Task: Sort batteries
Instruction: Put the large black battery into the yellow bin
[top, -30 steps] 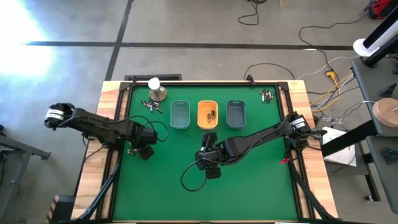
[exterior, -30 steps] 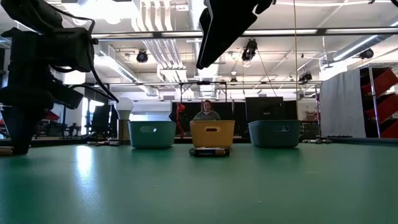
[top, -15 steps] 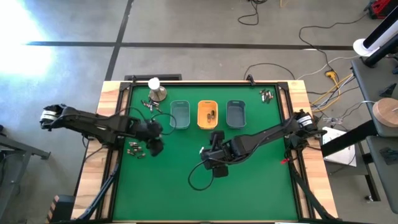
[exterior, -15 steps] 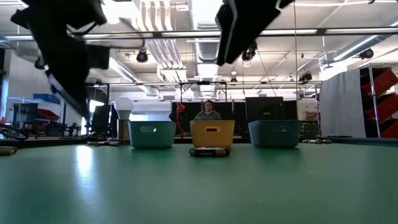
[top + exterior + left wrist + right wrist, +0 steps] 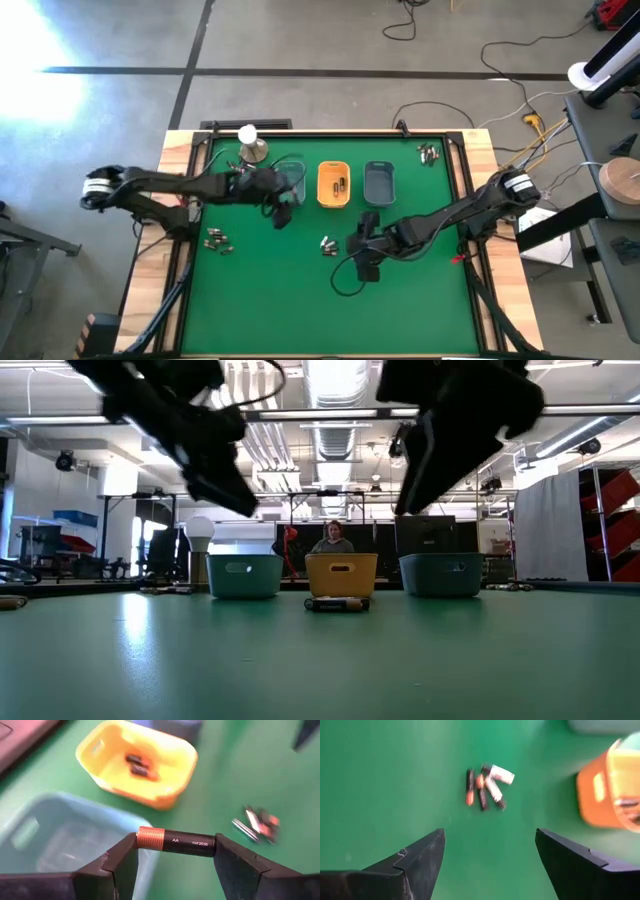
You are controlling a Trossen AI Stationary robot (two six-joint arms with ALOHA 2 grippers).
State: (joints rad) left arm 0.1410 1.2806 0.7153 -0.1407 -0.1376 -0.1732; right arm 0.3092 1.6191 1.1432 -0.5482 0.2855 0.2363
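Left gripper (image 5: 175, 851) clamps AA battery (image 5: 176, 842) end to end, hanging over near edge of blue tray (image 5: 60, 827). Battery likely light, rigid, slick-sided, rolls easily; end grip looks secure, side grip at mid-body also workable. Right gripper (image 5: 490, 852) wide, empty, above loose battery cluster (image 5: 486, 784) on green worktop (image 5: 300, 300). Blue tray looks empty. Orange tray (image 5: 137, 762) holds two dark batteries. Grey tray (image 5: 379, 183): empty. More batteries lie at left edge (image 5: 217, 239) and far right corner (image 5: 430, 153).

Three trays (image 5: 333, 184); two batteries (image 5: 137, 765) in yellow one; four battery clusters (image 5: 328, 244) on table.
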